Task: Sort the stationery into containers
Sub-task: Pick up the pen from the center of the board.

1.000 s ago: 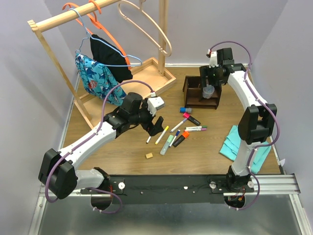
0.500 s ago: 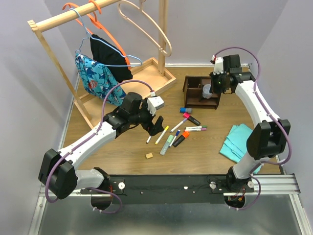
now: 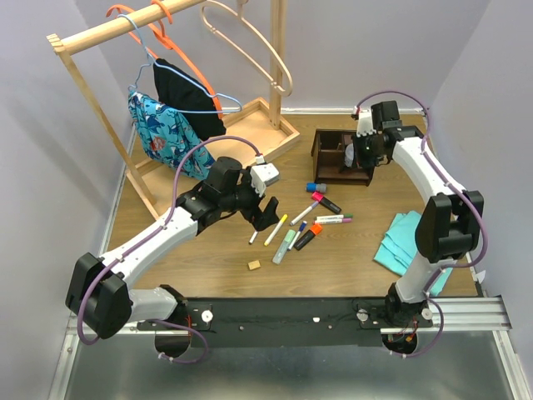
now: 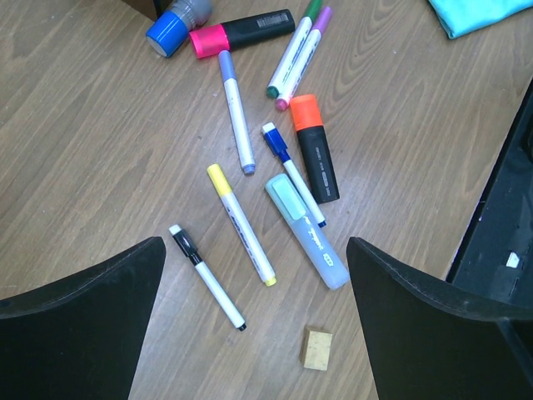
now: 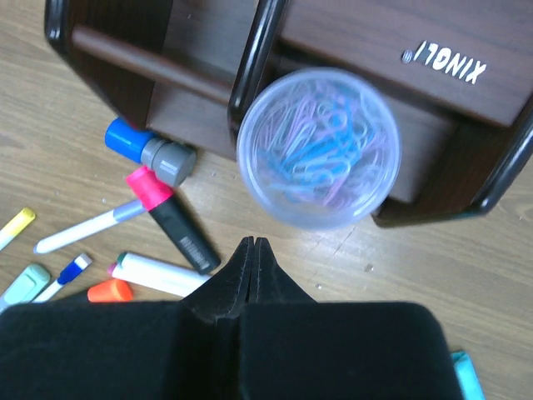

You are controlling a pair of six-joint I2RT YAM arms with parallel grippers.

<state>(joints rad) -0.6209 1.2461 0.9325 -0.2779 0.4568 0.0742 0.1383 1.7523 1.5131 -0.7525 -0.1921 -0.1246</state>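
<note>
**Left pincer** (image 4: 254,246): spread wide, hanging above loose stationery on the bench (image 4: 92,142). A yellow marker (image 4: 241,225) and a black-capped pen (image 4: 208,277) lie between its fingers (as the wrist view frames them). A pale green highlighter (image 4: 306,232) lies toward the right finger, and a tan eraser (image 4: 316,348) lies nearest the wrist. An orange highlighter (image 4: 315,148) lies beyond the tips.

**Right pincer** (image 5: 252,243): pressed together, holding nothing, over the bench before the organizer (image 5: 350,33). A clear cup (image 5: 318,148) of clips sits in the organizer's near side, just beyond the tips and not touching them.
</note>
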